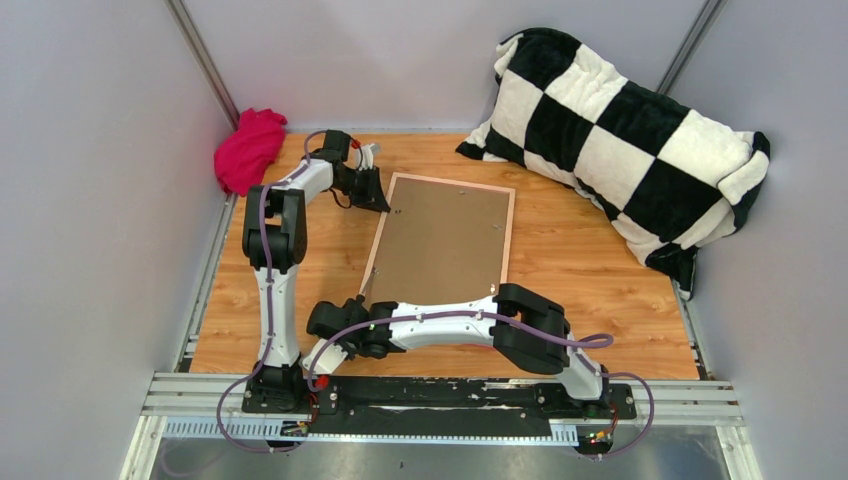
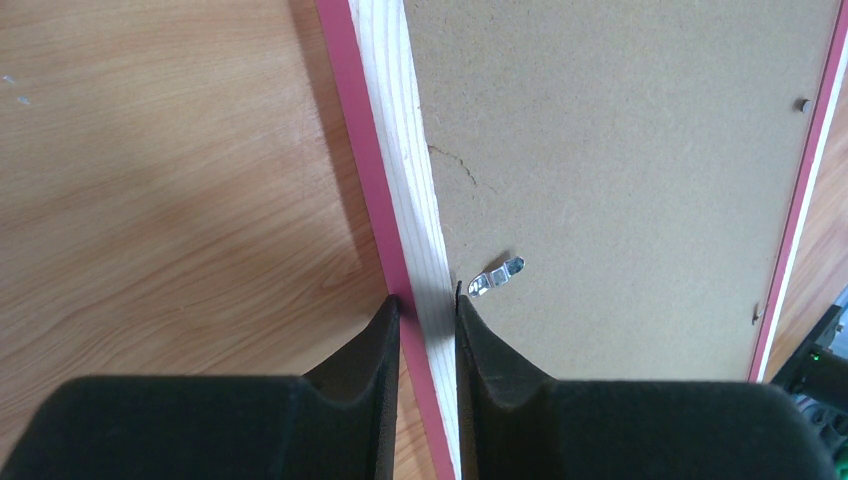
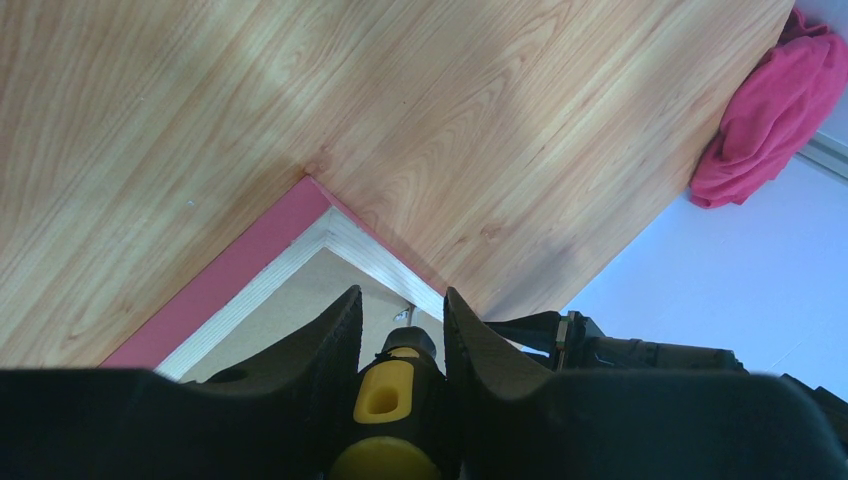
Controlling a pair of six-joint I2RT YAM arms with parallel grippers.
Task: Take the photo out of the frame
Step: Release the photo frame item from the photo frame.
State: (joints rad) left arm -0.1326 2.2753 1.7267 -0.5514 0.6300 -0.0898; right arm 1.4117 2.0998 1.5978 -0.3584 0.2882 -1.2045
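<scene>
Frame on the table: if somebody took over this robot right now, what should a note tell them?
Left gripper: shut on the frame, pinching its side rail.
Right gripper: shut on a yellow-and-black tool, at the frame's near left corner.
The frame lies face down on the table, with the backing board in place and a metal tab on it. The photo is not visible.
Done: frame gripped, tool in hand.
Left: probably free the tabs, lift the board, take out the photo.
</scene>
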